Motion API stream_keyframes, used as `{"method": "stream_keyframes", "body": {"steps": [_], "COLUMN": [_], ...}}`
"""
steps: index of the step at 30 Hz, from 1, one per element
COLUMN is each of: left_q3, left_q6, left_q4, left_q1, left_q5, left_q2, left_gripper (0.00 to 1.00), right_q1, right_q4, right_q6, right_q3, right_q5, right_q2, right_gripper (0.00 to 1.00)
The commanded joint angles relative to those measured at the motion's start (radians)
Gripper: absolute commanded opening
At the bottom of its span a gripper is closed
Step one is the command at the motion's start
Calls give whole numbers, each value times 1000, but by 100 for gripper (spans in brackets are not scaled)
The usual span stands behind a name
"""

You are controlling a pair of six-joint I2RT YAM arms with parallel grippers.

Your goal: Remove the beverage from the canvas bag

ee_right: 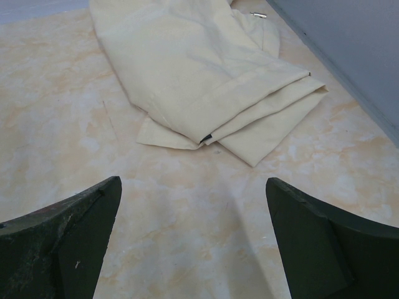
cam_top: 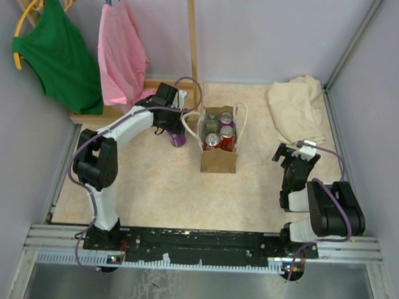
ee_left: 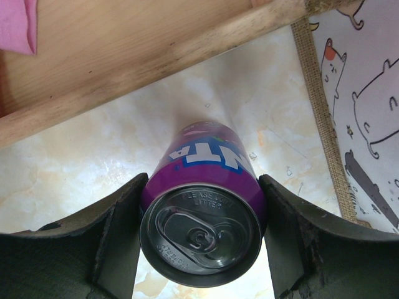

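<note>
Between the fingers of the left claw [ee_left: 201, 240] was a purple can [ee_left: 209, 171], with both pads pressed on its sides, so the claw was clamped on it. The can was outside the canvas bag [cam_top: 219, 162], just to its left, and other cans [cam_top: 219, 138] stood inside. The label showed the white letters "NTA", and the lid read "PLEASE DON'T LITTER". The right claw [ee_right: 193, 240] hung with its fingers wide apart over the table [ee_right: 56, 124], near a beige cloth [ee_right: 199, 75].
</note>
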Motion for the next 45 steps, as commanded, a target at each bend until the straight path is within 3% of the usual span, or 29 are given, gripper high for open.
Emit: {"method": "stream_keyframes", "body": {"steps": [1, 5, 7, 12, 15, 23, 29, 32, 37, 41, 45], "left_q3": [16, 13, 18, 28, 30, 62, 249, 304, 269, 237, 229], "left_q6": [-9, -13, -11, -8, -6, -1, 43, 82, 159, 251, 388], "left_q4": [55, 42, 33, 17, 17, 0, -79, -62, 54, 89, 66], "left_q1": [5, 2, 1, -5, -8, -13, -14, -15, -34, -103, -248], "left_q5": [28, 28, 27, 18, 21, -24, -145, -117, -15, 53, 62], "left_q2": [-3, -3, 0, 4, 6, -8, -35, -89, -219, -292, -292], "left_gripper": [18, 34, 54, 88, 99, 100, 100, 100, 93, 92, 93], "right_q1": [7, 7, 7, 7, 7, 7, 7, 7, 7, 7, 7], "right_q4": [42, 42, 42, 42, 41, 41, 42, 41, 41, 41, 41], "right_q6": [-12, -12, -13, -13, -12, -13, -12, -12, -12, -12, -12], "right_q3": [30, 30, 30, 30, 30, 30, 30, 30, 30, 30, 30], "right_q5": [15, 16, 15, 15, 15, 16, 16, 15, 16, 15, 16], "right_q2": [7, 6, 6, 6, 6, 6, 6, 5, 6, 6, 6], "right_gripper": [99, 99, 99, 99, 99, 99, 99, 99, 99, 99, 99]}}
